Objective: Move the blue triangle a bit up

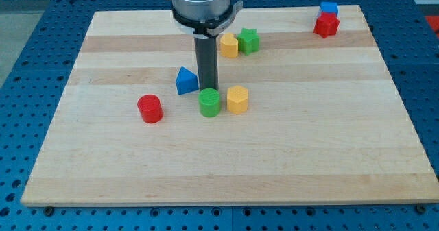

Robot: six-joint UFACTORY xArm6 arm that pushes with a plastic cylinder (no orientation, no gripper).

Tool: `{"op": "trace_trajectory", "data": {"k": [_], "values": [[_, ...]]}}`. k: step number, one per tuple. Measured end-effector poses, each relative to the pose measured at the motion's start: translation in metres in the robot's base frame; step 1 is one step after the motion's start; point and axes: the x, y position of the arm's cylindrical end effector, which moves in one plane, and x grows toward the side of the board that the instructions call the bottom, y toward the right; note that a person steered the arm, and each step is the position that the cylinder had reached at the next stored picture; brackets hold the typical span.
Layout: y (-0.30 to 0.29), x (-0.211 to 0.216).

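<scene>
Rod from the arm stands near the wooden board (103, 155) centre. My tip (207, 89) has no jaws and holds nothing; it sits just right of the blue triangle (186, 81), touching or nearly touching the green cylinder (210, 102), probably still beside rather than below the triangle for an upward push. Its very end is partly hidden behind the green cylinder.

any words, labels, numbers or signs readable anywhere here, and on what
None: no readable text shows in this view.
The wooden board is bare wood grain.
The blue triangle, the green cylinder and the other blocks carry no marks.
My tip and its rod are plain and dark, standing just to the view's right of the blue triangle.
</scene>
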Motion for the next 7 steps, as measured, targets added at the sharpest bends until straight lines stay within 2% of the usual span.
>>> {"op": "trace_trajectory", "data": {"k": [2, 4, 6, 7], "values": [[-0.017, 0.024], [-0.018, 0.029], [-0.038, -0.004], [-0.04, -0.007]]}}
